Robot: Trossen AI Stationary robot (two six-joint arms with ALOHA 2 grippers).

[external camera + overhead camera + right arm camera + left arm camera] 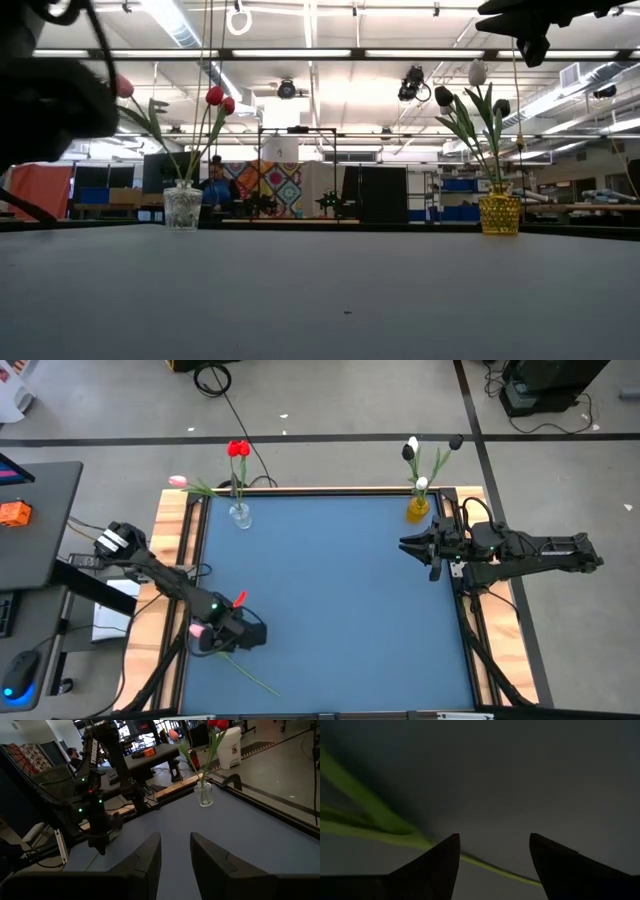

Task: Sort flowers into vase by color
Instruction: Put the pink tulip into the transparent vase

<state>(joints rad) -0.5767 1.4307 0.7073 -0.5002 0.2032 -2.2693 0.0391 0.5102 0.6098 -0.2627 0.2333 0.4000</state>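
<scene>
High view: clear glass vase point(240, 515) holds red and pink tulips; yellow glass vase point(418, 509) holds white and black ones. One pink tulip point(232, 660) lies on the blue table point(340, 590), unsorted, under the left gripper point(215, 643), fingers apart. Right gripper point(412, 546) waits near the yellow vase, slightly parted, empty.

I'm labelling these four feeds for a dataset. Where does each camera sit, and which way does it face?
High: overhead, straight down on table; both arms, clear vase, yellow vase.
Low: table height, level toward the room; both vases, arms at top.
Left wrist: on the left arm, down at table; left hand open over a stem.
Right wrist: across the table; right hand, left arm.
Shared: clear vase shows in high, low, right wrist.
</scene>
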